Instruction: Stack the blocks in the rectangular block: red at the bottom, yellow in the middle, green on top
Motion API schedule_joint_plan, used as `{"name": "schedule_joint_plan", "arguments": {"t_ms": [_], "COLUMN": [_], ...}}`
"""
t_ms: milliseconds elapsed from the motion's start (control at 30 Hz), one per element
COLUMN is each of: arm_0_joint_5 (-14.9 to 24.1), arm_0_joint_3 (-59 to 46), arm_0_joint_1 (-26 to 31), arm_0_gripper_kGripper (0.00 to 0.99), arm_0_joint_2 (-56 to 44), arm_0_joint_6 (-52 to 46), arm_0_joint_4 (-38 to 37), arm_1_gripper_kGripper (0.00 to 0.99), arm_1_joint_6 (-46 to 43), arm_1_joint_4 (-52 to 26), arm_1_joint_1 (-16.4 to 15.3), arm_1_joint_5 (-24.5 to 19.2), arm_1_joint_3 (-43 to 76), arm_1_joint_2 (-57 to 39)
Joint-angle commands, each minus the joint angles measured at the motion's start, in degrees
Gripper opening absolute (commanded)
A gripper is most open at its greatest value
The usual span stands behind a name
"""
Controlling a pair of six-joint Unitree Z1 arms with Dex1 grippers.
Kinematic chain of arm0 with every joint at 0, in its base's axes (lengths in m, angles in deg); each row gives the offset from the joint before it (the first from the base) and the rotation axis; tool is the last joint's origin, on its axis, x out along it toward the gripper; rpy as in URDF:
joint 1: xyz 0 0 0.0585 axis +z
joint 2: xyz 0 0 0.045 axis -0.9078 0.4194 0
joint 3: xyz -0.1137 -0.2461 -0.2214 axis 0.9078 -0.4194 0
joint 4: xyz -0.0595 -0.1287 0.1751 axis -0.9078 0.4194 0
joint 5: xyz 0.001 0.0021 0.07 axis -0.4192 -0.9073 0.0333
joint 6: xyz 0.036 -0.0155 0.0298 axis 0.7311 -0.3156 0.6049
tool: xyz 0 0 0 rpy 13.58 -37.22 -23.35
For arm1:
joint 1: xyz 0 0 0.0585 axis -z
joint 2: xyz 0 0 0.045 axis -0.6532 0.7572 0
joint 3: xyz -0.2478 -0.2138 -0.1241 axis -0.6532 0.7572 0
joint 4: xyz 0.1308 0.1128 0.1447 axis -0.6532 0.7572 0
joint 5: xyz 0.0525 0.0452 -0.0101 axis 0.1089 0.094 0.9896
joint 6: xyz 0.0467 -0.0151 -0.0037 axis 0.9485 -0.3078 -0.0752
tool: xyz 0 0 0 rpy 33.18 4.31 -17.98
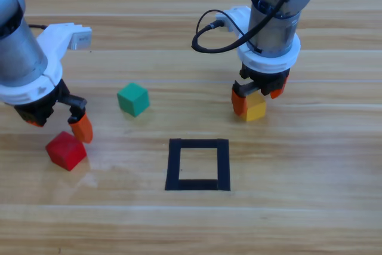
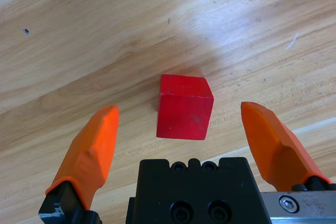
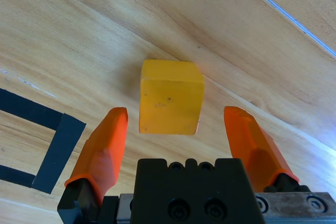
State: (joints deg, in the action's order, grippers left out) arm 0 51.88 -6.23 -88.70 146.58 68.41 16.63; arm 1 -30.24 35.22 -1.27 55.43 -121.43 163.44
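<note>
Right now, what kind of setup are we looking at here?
Probably a robot manipulation test bench: a bare wooden table with a black tape square, three coloured cubes, and two arms, left gripper open around the red cube, right gripper open around the yellow cube.

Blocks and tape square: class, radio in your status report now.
Left pincer open around red block. Right pincer open around yellow block. Green block loose; tape square unfilled, nothing blocking it.

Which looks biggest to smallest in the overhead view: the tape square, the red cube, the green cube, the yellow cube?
1. Tape square
2. Red cube, slightly
3. Green cube
Yellow cube: unranked, partly hidden by the right gripper. The cubes look near-equal.
</note>
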Motion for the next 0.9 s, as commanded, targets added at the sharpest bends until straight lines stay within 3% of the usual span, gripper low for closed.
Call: {"name": "schedule_joint_plan", "arguments": {"t_ms": [33,200,233,333,400,700,900], "arm_0_joint_5": [1.49,2.28,2.45,2.89,2.98,3.16,3.07], "arm_0_joint_3": [-0.23,-0.14,0.12,0.91,1.44,2.93,3.20], "arm_0_joint_1": [-2.43,-2.87,-2.96,-3.05,-3.05,-3.22,-3.22], "arm_0_gripper_kGripper": [0.990,0.990,0.990,0.990,0.990,0.986,0.859], "arm_0_joint_2": [1.65,3.32,3.76,5.43,6.31,8.77,10.00], "arm_0_joint_6": [-0.45,-0.45,-0.45,-0.54,-0.54,-0.27,-0.01], "arm_0_joint_4": [0.80,1.59,1.67,2.38,2.73,3.78,4.22], "arm_1_gripper_kGripper": [0.729,0.724,0.621,0.176,0.015,0.000,0.000], "arm_1_joint_6": [-0.61,-0.70,-0.70,-1.40,-1.49,3.17,11.17], "arm_1_joint_4": [3.70,4.49,4.58,5.11,5.55,10.38,10.82], "arm_1_joint_1": [1.54,1.54,1.54,1.54,1.54,1.54,0.74], "arm_1_joint_5": [1.13,1.13,1.22,2.01,2.01,0.87,-0.80], "arm_1_joint_3": [-3.93,-4.37,-4.37,-4.37,-4.37,-4.10,1.00], "arm_1_joint_2": [8.06,9.03,9.12,8.94,8.68,4.99,-3.89]}}
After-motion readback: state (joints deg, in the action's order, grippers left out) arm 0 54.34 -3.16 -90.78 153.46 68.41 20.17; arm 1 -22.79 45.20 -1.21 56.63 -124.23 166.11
